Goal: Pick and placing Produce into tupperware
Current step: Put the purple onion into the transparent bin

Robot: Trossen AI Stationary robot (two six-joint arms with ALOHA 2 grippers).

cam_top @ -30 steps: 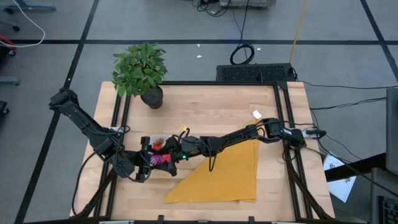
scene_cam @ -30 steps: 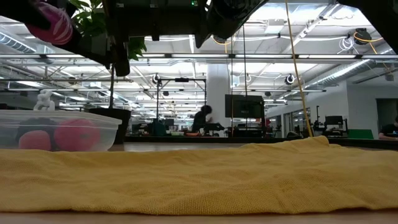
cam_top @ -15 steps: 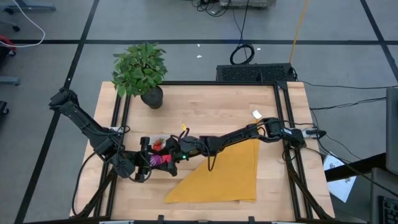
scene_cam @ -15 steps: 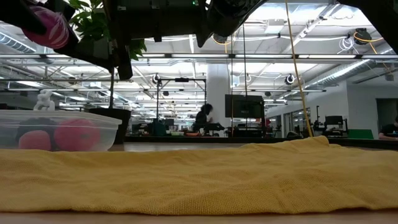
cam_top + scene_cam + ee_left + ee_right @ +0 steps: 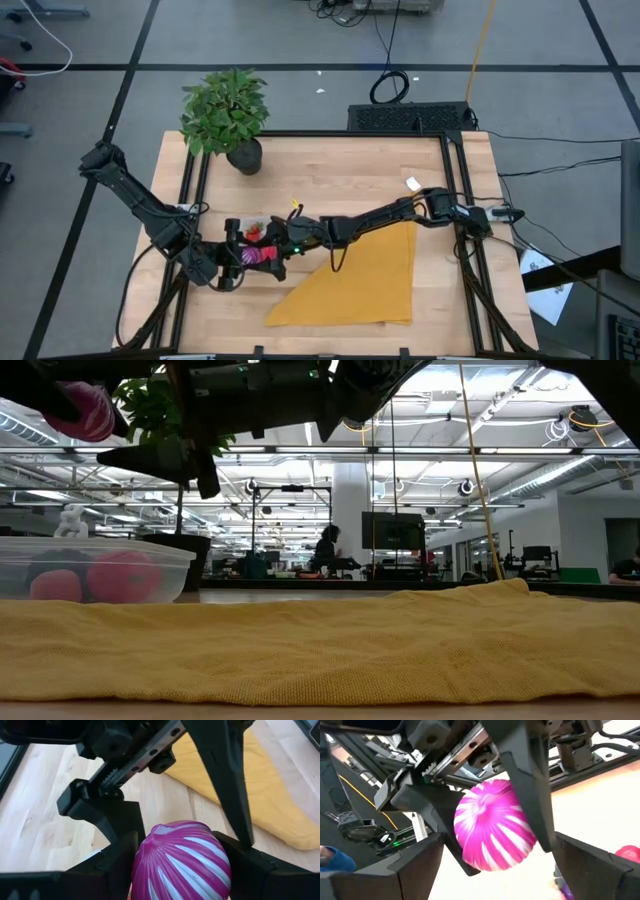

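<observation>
Left claw [image 5: 181,865] pinching magenta striped ball [image 5: 181,859], one finger on each side, held up off tabletop [image 5: 350,170]. Right claw [image 5: 485,840] spread wide, fingers either side of same ball [image 5: 495,831], not pressing it as far as visible. Both claws nose to nose in high view, at front-left of tabletop, just beside yellow cloth [image 5: 360,280]. Tupperware [image 5: 90,568] resting on tabletop, already holding red and dark produce [image 5: 120,576]; from low view, ball [image 5: 85,410] up above box level. Step in hand, judged: handover or carry of ball toward tupperware, place not yet done. Next move calls for: getting ball over box opening, lowering, loosening left fingers; or closing right claw first if handover. Potted plant [image 5: 228,115] well apart, at back.
</observation>
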